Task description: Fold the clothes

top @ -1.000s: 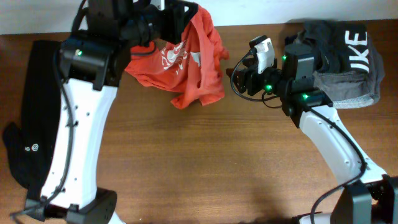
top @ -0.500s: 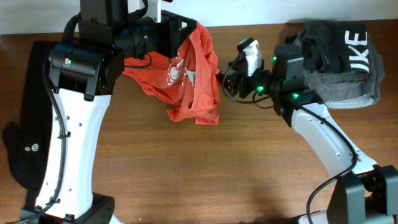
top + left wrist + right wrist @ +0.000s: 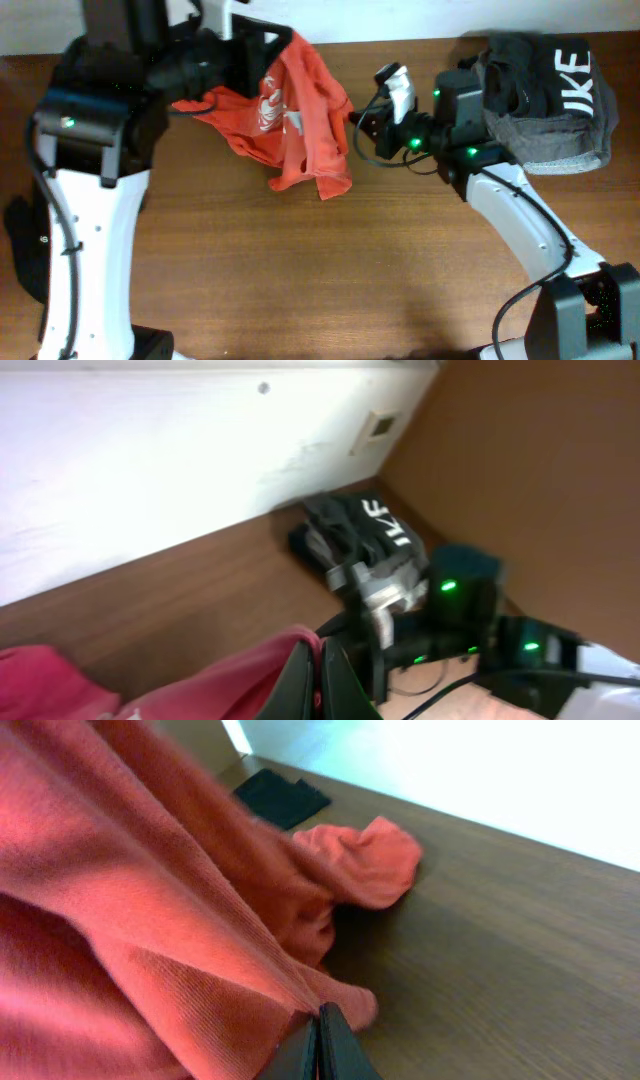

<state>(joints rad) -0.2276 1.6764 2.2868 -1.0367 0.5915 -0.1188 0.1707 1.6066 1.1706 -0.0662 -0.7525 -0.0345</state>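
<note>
— Where did we find the orange-red short-sleeved cotton T-shirt (image 3: 305,125)?

— Close to twelve o'clock on the brown wooden bench (image 3: 350,270), a shade toward eleven. We saw it crumpled, with its upper part gathered and raised and its lower part spilling down onto the wood. White lettering showed on the chest between the folds.

— What did we make of the left gripper (image 3: 283,42)?

— Its fingers were pressed together on the T-shirt's upper fold, at the garment's eleven o'clock side. From the left wrist camera we saw red cloth bunched right up against the tips.

— And the right gripper (image 3: 352,125)?

— It sat at the T-shirt's three o'clock edge. In the right wrist view we saw its fingers together, the red knit running straight in between them, so we took it as clamped on that edge.

— Did we note the other clothes?

— We did. The dark grey garment with white lettering (image 3: 550,90) lay heaped at two o'clock, behind the right arm (image 3: 520,220) and apart from the T-shirt. The long black garment (image 3: 20,240) lay along the nine o'clock edge, mostly hidden under the left arm (image 3: 95,240).
</note>
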